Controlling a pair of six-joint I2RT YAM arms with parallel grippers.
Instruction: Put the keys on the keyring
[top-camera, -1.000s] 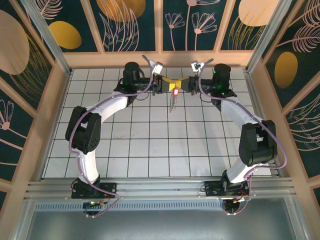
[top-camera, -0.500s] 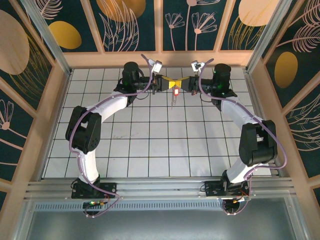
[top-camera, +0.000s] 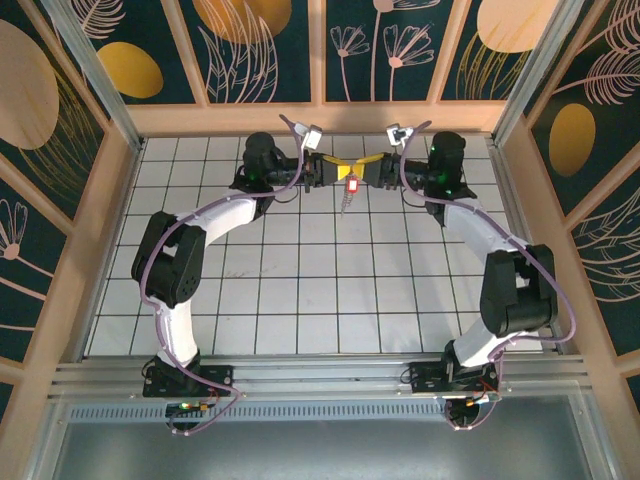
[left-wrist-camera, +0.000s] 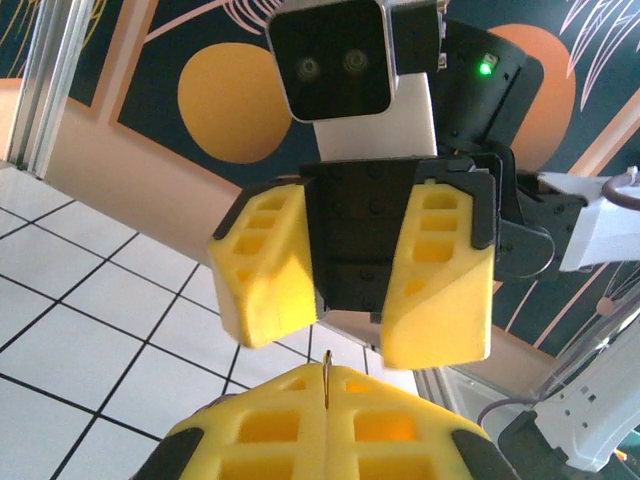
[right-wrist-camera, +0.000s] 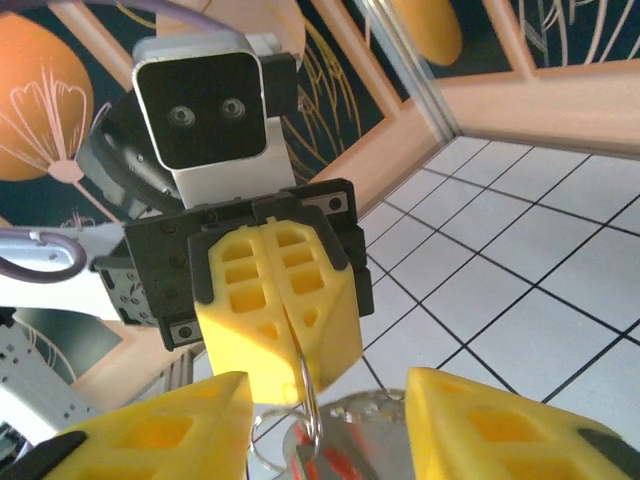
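Observation:
At the back of the table my two grippers face each other above the tiles. My left gripper (top-camera: 335, 168) (left-wrist-camera: 327, 378) is shut on the keyring (left-wrist-camera: 327, 368), a thin metal loop seen edge-on between its yellow pads. In the right wrist view the keyring (right-wrist-camera: 311, 405) hangs down from those shut pads. The red-headed key (right-wrist-camera: 345, 458) (top-camera: 351, 185) dangles on it, and a pale metal strip (top-camera: 346, 207) hangs lower. My right gripper (top-camera: 366, 171) (right-wrist-camera: 328, 405) is open, with its fingers (right-wrist-camera: 160, 430) on either side of the key and not touching it.
White gridded tiles (top-camera: 300, 280) run forward from the grippers. A wooden back wall rail (top-camera: 320, 118) lies just behind them, with side frames (top-camera: 110, 200) on both sides. Both arms arch up from their bases at the near edge.
My right gripper has opened and let go, drawing slightly to the right. The left gripper stays shut on the keyring, and the key hangs at the same height.

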